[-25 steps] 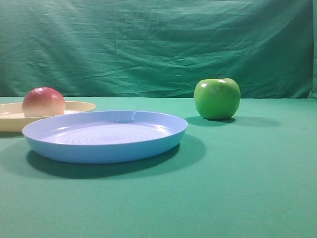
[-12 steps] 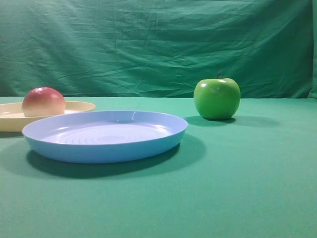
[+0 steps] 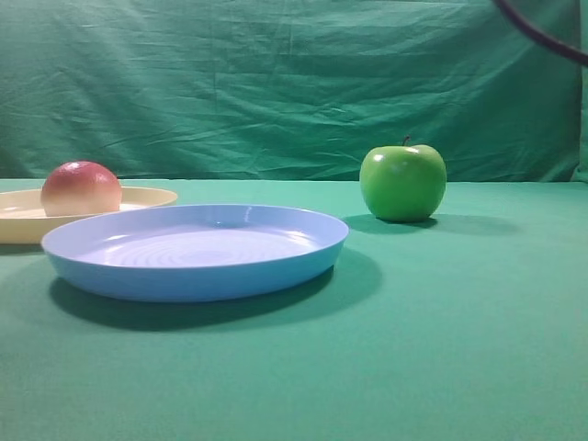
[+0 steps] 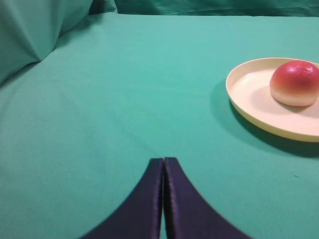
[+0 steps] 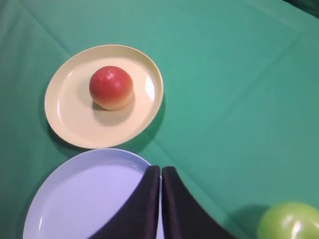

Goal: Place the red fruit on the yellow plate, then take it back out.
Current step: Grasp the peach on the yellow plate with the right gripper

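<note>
1. I read the first half of the task as done: the red fruit (image 5: pixel 111 87) sits on the yellow plate (image 5: pixel 65 124), a little off centre and clear of the rim.
2. What I judge is left is the second half. The fruit must come back out of the plate and onto the green cloth (image 3: pixel 441 349), and nothing grips it now.
3. My left gripper (image 4: pixel 163 160) hangs low over bare cloth with its two dark fingers pressed together and nothing between them. The plate and fruit lie ahead and to the right in its view, well apart from the tips.
4. My right gripper (image 5: pixel 160 168) looks down from high above, fingers likewise together and empty. Its tips show over the edge of the blue plate (image 5: pixel 75 199), with the yellow plate beyond.
5. In the high view I see neither gripper, only a dark cable (image 3: pixel 542 32) crossing the top right corner.
6. The green apple (image 3: pixel 402 182) stands by itself to the right, well apart from both plates.
</note>
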Robot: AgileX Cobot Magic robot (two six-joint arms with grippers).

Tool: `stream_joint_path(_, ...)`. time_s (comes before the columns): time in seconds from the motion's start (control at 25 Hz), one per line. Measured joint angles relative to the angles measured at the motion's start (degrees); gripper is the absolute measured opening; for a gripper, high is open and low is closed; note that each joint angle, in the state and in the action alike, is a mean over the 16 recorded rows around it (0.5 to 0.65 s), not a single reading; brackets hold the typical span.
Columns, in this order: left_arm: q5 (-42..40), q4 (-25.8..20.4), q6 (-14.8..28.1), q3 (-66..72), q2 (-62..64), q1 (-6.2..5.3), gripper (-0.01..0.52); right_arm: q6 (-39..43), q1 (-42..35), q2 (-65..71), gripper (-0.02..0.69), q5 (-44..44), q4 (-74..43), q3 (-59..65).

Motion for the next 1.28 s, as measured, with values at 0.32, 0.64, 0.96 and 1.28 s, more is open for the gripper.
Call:
stream_joint_path(0.32,0.0,0.0,0.0,0.0,0.0,0.00,0.000,-2.3,4.9,11.7,0.454,-5.8,-0.1,-9.5)
stream_joint_path(0.64,0.0,0.0,0.0,0.0,0.0,0.00,0.000,-3.2,7.6,18.7,0.639,-14.6,0.3,-11.7)
stream_joint_path(0.96,0.0,0.0,0.0,0.0,0.0,0.00,0.000,-3.4,8.1,23.1,0.605,-18.6,2.2,-11.8)
stream_joint_path(1.28,0.0,0.0,0.0,0.0,0.0,0.00,0.000,-3.4,8.1,24.7,0.414,-17.4,4.3,-12.1)
